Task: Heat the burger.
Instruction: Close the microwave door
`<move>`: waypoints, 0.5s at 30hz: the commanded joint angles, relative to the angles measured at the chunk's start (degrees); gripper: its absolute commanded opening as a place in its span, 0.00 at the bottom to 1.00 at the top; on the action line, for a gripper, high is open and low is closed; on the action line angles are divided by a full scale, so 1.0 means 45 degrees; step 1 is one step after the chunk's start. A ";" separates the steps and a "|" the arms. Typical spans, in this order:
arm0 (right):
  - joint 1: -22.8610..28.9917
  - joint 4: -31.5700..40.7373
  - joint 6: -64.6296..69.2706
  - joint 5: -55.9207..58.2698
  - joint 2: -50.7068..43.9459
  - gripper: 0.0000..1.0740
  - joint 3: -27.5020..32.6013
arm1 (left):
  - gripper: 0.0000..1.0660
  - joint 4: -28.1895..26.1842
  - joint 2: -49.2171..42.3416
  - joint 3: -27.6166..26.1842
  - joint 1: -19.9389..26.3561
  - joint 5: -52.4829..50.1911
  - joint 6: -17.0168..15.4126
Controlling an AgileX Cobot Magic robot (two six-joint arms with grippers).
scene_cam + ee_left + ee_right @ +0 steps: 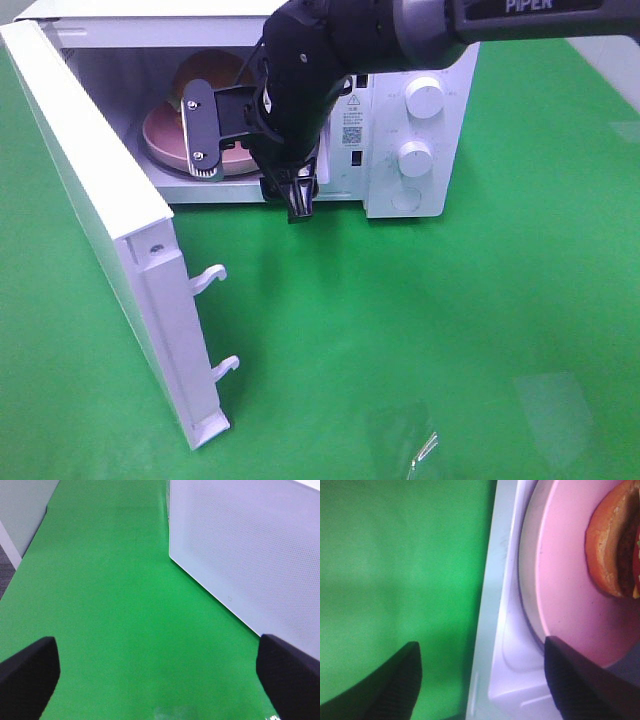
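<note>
The burger (pixel 208 72) sits on a pink plate (pixel 160 135) inside the open white microwave (pixel 400 205). The right wrist view shows the burger's (pixel 612 545) golden bun and patty at the far edge of the plate (pixel 570 595). My right gripper (pixel 250 165) hangs at the microwave's mouth, above the near rim of the plate. It is open (pixel 480 680): one finger stands over the green cloth, the other over the plate's edge, and nothing is held. My left gripper (pixel 160 680) is open and empty over green cloth, and does not show in the exterior view.
The microwave door (pixel 100 170) is swung wide open to the left, its two latch hooks pointing right. Its perforated outer face (pixel 250 555) stands close beside the left gripper. Two knobs (pixel 424 97) are on the control panel. A clear scrap of film (pixel 428 445) lies near the front edge.
</note>
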 commanded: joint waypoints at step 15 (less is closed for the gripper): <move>0.0038 -0.0102 0.1082 -0.1566 -0.3247 0.67 0.3552 | 0.94 -0.0038 -0.0242 0.0025 -0.0076 -0.0089 -0.0076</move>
